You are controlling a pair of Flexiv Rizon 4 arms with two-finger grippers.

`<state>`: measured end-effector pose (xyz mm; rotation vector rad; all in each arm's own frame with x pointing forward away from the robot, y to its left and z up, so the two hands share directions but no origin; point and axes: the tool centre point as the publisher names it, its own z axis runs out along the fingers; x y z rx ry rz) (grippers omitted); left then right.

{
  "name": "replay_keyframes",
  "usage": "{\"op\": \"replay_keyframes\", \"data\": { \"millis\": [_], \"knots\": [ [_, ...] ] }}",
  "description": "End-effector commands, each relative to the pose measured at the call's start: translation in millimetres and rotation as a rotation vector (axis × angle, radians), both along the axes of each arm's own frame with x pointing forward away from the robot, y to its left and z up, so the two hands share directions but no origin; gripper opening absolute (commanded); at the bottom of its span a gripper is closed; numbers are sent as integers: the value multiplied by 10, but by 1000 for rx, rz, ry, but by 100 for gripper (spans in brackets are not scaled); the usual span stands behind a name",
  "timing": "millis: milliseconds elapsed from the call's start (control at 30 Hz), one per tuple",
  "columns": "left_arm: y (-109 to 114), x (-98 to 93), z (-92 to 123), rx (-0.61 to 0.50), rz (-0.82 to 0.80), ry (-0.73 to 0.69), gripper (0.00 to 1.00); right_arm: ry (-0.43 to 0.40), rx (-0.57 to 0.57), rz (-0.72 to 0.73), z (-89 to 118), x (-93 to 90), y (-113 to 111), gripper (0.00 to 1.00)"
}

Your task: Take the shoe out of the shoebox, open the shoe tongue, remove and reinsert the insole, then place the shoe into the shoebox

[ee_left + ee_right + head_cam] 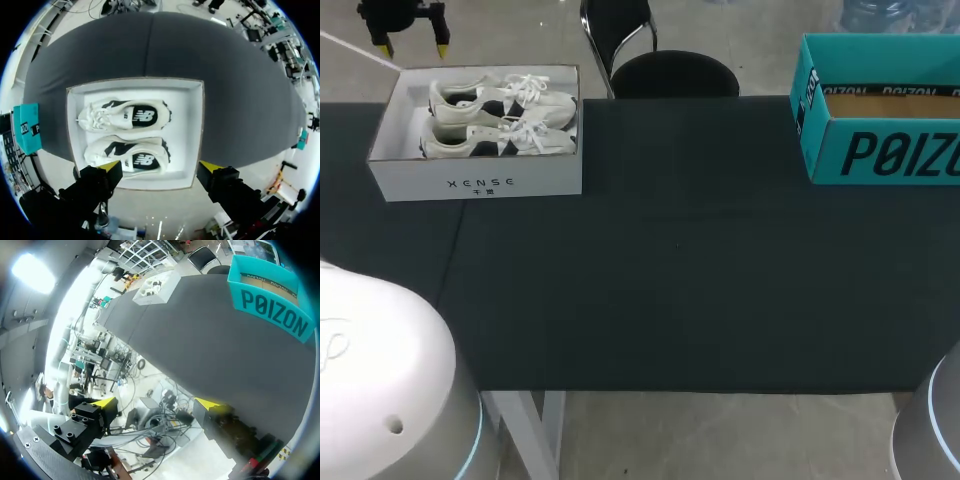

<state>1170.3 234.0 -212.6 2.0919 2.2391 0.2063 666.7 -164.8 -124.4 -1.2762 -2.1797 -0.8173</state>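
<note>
White shoebox (480,185) sits against the table's (670,280) far edge.

1. Teal box (865,150), far right corner of the table (670,280): cut off by the head view's right edge.
2. Left gripper (413,47): body cut by that view's top edge.
3. Both shoes (535,135): insides partly visible.

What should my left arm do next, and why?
Probably lower the open left gripper toward the nearer shoe in the white shoebox: both shoes lie inside, nothing is gripped, and this gripper hangs above the box's edge beside that shoe.
</note>
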Motion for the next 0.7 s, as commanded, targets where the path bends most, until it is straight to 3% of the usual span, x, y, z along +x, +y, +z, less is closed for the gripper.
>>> {"op": "replay_keyframes", "data": {
  "millis": [33, 467, 700],
  "knots": [
    [2, -250, -24, 7, 4, -32, 100, 0, -2, 0, -7, 0, 1, 100],
    [82, -639, -347, -5, 3, 44, 100, 0, -2, 0, -7, 0, 1, 100],
    [139, -659, -584, 8, 32, 82, 100, 0, -2, 0, -7, 0, 1, 100]
  ]
}}
